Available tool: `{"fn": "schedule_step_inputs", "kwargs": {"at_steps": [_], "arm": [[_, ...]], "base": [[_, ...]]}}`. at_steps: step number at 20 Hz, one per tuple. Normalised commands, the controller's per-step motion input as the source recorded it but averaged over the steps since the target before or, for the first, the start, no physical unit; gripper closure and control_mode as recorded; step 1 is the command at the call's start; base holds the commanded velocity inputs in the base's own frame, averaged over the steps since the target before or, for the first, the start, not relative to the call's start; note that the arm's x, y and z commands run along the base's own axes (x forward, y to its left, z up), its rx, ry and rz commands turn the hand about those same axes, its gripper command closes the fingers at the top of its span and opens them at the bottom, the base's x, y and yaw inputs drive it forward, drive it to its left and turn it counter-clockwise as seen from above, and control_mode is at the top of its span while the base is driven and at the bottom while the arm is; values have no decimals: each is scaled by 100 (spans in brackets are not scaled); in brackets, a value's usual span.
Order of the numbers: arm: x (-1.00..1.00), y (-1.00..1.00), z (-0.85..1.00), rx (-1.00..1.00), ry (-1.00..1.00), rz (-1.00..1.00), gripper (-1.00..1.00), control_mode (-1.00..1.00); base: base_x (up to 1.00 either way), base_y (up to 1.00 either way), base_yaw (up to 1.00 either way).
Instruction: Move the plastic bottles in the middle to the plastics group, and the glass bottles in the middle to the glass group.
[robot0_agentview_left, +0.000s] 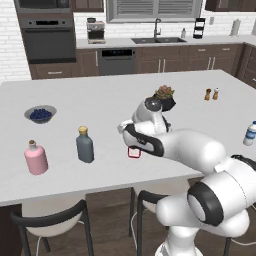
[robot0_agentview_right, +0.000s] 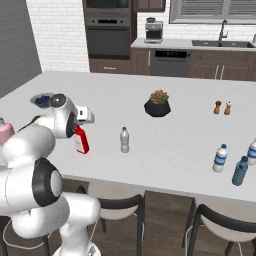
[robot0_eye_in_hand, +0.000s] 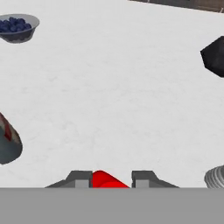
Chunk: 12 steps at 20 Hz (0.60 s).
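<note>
Clamped between the two dark finger tips of the gripper (robot0_eye_in_hand: 112, 180) at the near edge of the hand view was the red cap of the slim red glass bottle with a white label (robot0_agentview_right: 81, 139) — the jaws were drawn close together on it, and the bottle hung tilted just above the white island counter (robot0_agentview_left: 100, 95).

Relative to that red bottle: the dark grey-blue glass bottle with a tan cap (robot0_agentview_left: 85, 145) stood near, toward the left end of the counter, and the squat pink bottle with a cork stopper (robot0_agentview_left: 36, 157) just beyond it. A small plain clear plastic bottle (robot0_agentview_right: 124, 140) stood near on the opposite side, and the blue-labelled clear plastic bottles (robot0_agentview_right: 219, 158) well apart, past it.

Risk, as judged: the grip sat high, on the cap alone, so the tilted bottle could swing or slip out during transport — or, set down aslant, topple against the grey-blue bottle.
</note>
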Motion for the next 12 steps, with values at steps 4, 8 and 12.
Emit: {"fn": "schedule_step_inputs", "kwargs": {"at_steps": [4,8,12], "arm": [[29,47,0,0,-1,0,100,-100],[18,52,0,0,0,0,100,-100],[9,38,0,0,0,0,100,-100]], "base": [[0,0,0],[0,0,0],[0,0,0]]}}
